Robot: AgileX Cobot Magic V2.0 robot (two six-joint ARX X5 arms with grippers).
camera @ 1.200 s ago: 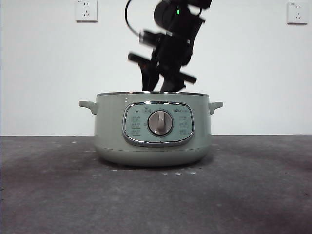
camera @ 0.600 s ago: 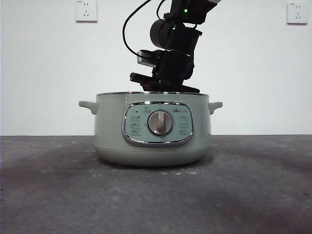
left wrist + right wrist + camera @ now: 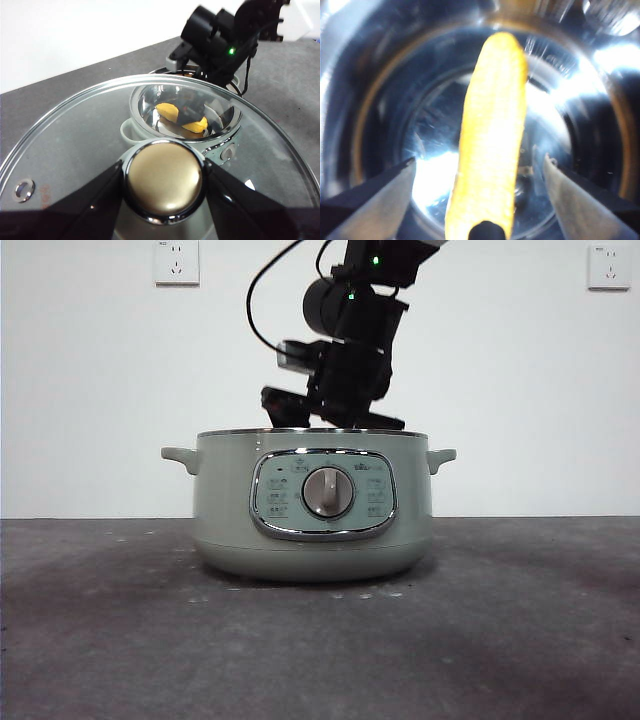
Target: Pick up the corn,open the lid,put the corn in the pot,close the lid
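Note:
The sage-green pot (image 3: 225, 510) stands open at the table's middle. My right arm (image 3: 350, 370) reaches down into it from above; its jaws are hidden behind the rim in the front view. In the right wrist view the yellow corn (image 3: 492, 125) lies on the pot's shiny steel floor between the jaws of my right gripper (image 3: 479, 159), which stand wide apart and do not touch it. My left gripper (image 3: 164, 172) is shut on the knob (image 3: 164, 192) of the glass lid (image 3: 75, 145), held off to the side. Through the glass I see the corn (image 3: 196, 125) in the pot.
The dark grey table (image 3: 110, 640) runs around the pot, with a white wall behind. Two wall sockets (image 3: 177, 262) sit high at the back corners. The lid and the left arm are out of the front view.
My right gripper has come down from just above the rim into the pot, then shifted slightly left. The pot has not moved.

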